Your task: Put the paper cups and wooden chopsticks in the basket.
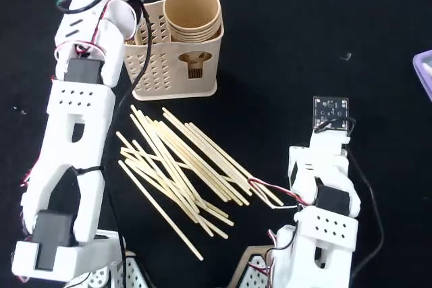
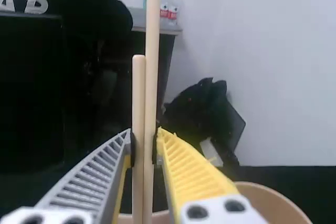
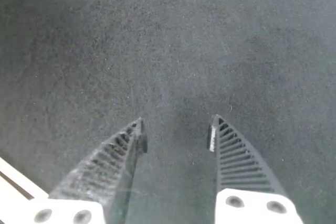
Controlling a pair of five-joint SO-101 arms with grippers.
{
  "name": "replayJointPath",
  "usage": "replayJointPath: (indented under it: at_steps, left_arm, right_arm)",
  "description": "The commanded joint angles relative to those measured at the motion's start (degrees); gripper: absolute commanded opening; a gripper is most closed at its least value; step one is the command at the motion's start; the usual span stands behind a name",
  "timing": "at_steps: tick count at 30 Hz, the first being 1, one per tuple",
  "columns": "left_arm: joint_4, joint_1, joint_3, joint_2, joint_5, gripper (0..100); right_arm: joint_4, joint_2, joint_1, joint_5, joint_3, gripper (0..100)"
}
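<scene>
Halfway at best, by the looks of it. The basket (image 1: 177,72) is parked at the far side of the table (image 1: 304,45), and the paper cups (image 1: 192,11) are already stacked inside it. A big pile of chopsticks (image 1: 185,166) is left scattered in front. Two sticks (image 2: 138,108) are clamped upright in the left gripper (image 2: 144,150), above the basket. The right gripper (image 3: 176,135) is partly open, nothing held.

A black table (image 1: 304,45) carries a basket (image 1: 177,65) — and loose chopsticks (image 1: 182,166) just beside it.
</scene>
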Motion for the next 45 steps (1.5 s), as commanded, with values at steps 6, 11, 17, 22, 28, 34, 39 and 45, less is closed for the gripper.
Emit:
replayJointPath:
  at_steps: [6,11,17,22,28,34,39,45]
  left_arm:
    - [4.7,0.2,4.4,-4.0,1.7,13]
    - [8.9,-1.4,4.3,-8.6,6.7,15]
    - [22.2,-5.0,4.8,-16.5,6.6,15]
    - [40.7,-12.9,7.1,-23.7,6.6,15]
    - [52.1,-25.5,25.3,-32.4,6.6,15]
    - [42.3,-33.5,50.2,-37.5,1.9,15]
    - [32.1,-33.8,61.2,-39.6,-0.3,16]
    - [27.3,-33.5,67.2,-39.5,0.1,15]
  right_arm:
    - [-1.2,-0.7,-0.7,0.0,-0.5,19.8]
    - [-1.2,-0.7,-0.7,0.0,-0.7,19.8]
    - [-1.0,-0.7,-0.7,0.0,-0.8,19.8]
    - [4.0,-0.7,-0.7,1.1,-5.1,19.8]
    - [14.3,-0.7,-1.4,11.9,-16.3,19.8]
    - [17.5,0.1,-14.4,18.7,-16.5,19.8]
    - [19.3,6.2,-27.5,20.2,-16.2,19.6]
    - [15.4,18.9,-35.8,20.6,-15.8,19.5]
